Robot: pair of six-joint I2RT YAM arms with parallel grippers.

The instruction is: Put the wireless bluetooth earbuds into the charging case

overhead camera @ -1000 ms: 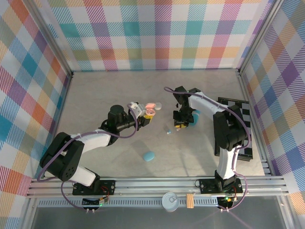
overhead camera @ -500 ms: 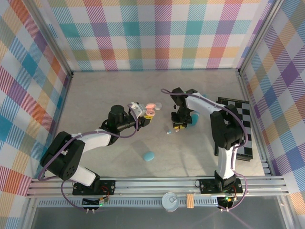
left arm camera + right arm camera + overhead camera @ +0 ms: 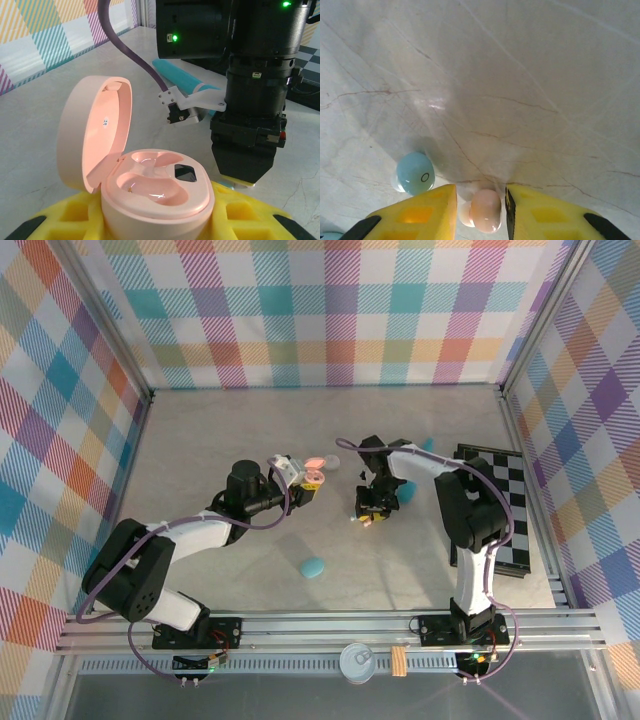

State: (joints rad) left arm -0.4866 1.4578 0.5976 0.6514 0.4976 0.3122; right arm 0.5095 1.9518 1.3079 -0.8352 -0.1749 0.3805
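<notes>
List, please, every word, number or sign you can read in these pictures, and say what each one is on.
"O": a small ring mark on the teal earbud.
Sticker inside the lid of the pink case: too small to read.
Label on the right arm: blurred, unreadable.
No full words or brand names can be read.

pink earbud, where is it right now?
Right wrist view: the pink earbud lies on the table between the right gripper's yellow fingers, with a teal earbud beside it toward the picture's left.
</notes>
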